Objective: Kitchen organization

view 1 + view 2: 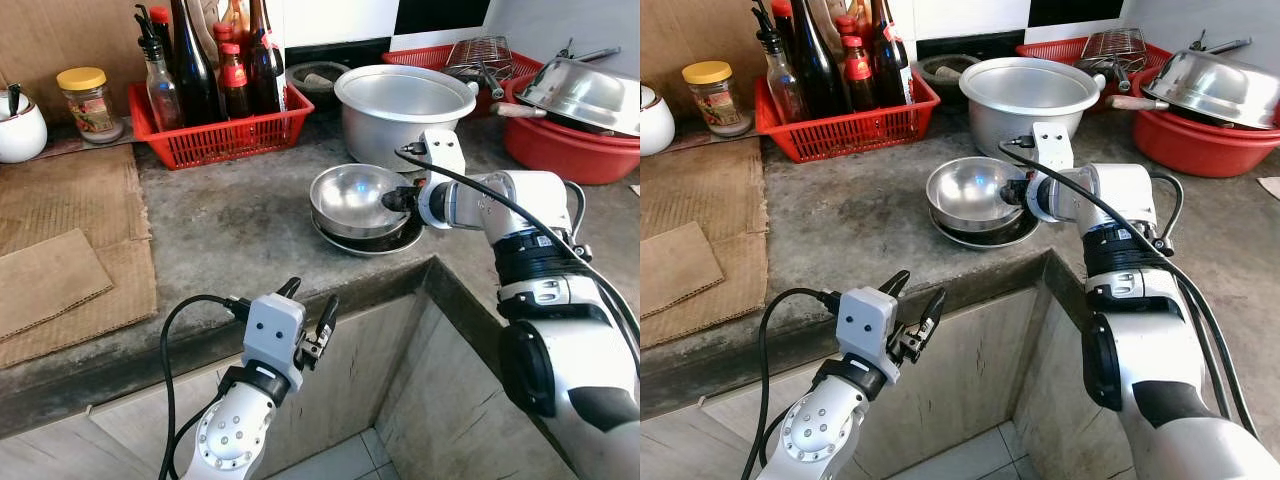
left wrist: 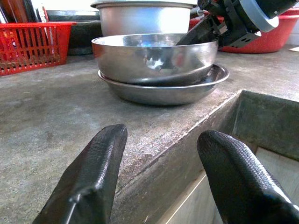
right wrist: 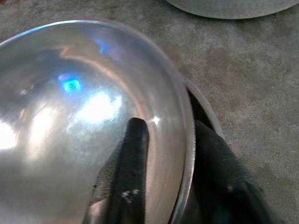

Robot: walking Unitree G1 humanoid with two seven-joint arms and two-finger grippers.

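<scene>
Two tools are yours to read, left to right from the steel bowl. Left tool hangs spread wide before the tabletop edge, empty. Right tool straddles the bowl's rim, one finger inside; the bowl sits on a plate, unlifted. Behind stands a large pot, crowding any lift.

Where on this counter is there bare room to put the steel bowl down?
Bare concrete lies between the red basket, the cardboard and the stacked steel bowl, down to the counter edge. The back is crowded: big pot and red basin of dishes. The right gripper is open around the bowl's rim; the left gripper hangs open below the edge.
</scene>
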